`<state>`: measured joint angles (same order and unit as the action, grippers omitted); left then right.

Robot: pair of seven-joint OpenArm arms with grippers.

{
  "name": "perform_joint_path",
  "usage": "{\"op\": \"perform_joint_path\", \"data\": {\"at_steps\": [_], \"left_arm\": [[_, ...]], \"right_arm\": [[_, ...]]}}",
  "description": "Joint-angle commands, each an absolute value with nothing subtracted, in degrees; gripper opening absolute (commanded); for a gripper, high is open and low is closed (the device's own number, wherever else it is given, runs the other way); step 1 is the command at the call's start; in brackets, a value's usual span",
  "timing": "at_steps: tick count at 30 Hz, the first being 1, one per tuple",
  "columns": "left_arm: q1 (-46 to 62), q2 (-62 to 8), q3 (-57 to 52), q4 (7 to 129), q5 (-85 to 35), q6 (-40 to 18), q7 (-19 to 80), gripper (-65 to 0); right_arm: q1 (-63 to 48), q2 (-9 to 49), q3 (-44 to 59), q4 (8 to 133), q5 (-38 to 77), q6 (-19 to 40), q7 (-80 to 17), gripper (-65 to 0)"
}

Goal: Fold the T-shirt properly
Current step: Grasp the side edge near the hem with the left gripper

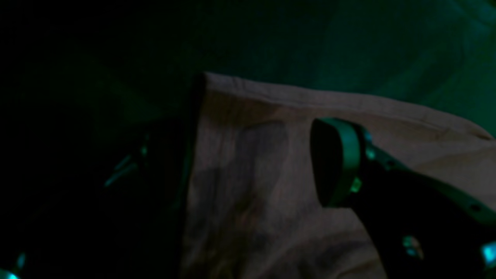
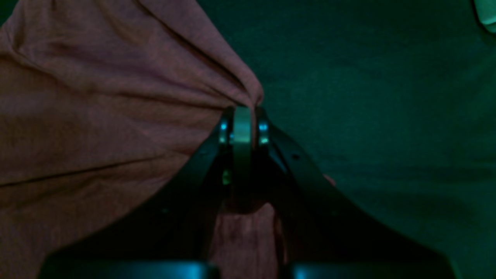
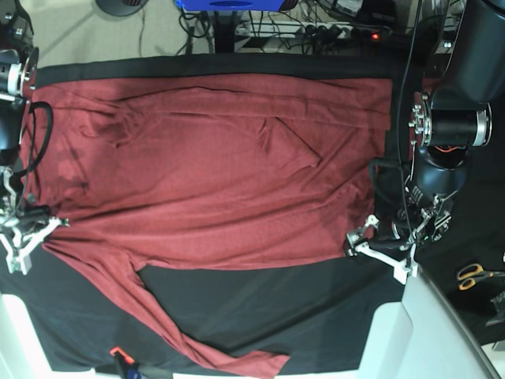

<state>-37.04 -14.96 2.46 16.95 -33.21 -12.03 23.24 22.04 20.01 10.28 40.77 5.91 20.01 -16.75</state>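
In the left wrist view, which is very dark, a corner of the T-shirt (image 1: 271,186) lies on the black table cloth (image 1: 348,46), its hemmed edge running across the upper part of the frame. The left gripper (image 1: 248,162) stands spread wide, one finger (image 1: 337,162) over the fabric and the other only a dim shape off the cloth's edge at the left; whether either pad touches the fabric is hard to tell in this light. In the right wrist view, the right gripper (image 2: 242,116) has its jaws pressed together on a bunched point of the shirt (the fabric fans out in taut folds from the pinch toward the left), with dark cloth filling the frame's right side. In the base view, the T-shirt (image 3: 213,166) lies spread broadly over the table cloth (image 3: 276,316), filling most of the upper and middle table, one long sleeve trailing down toward the bottom edge. The right gripper (image 3: 39,225) is at the shirt's left border, and the left gripper (image 3: 359,241) sits at the lower right corner of the garment. A pair of scissors (image 3: 473,275) lies well apart at the far right.
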Motion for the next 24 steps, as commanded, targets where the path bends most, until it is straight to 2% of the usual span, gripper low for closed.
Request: {"op": "perform_joint_path", "data": {"at_steps": [1, 6, 14, 16, 18, 24], "left_arm": [[-37.3, -14.3, 2.5, 17.1, -33.0, -11.9, 25.0, -20.6], [-37.1, -13.9, 2.5, 17.1, -33.0, -11.9, 24.9, -38.8], [-37.3, -14.4, 2.5, 12.3, -33.0, -11.8, 20.1, -41.8], [-37.2, -14.4, 2.5, 11.6, -33.0, -11.8, 18.6, -49.9], [-37.1, -14.4, 2.5, 11.6, -33.0, -11.8, 17.6, -64.5], [-37.3, -15.3, 2.5, 12.1, -33.0, -11.8, 14.5, -65.0]], "right_arm": [[23.8, 21.1, 10.7, 41.6, 6.3, 19.9, -15.5, -65.0], [23.8, 21.1, 10.8, 41.6, 6.3, 19.9, -15.5, -65.0], [23.7, 21.2, 10.8, 41.6, 6.3, 19.9, -15.4, -65.0], [23.7, 21.2, 10.8, 41.6, 6.3, 19.9, -15.4, -65.0], [23.6, 21.2, 10.8, 41.6, 6.4, 19.9, -15.4, -65.0], [23.6, 21.1, 10.8, 41.6, 6.5, 19.9, -15.2, -65.0]]}}
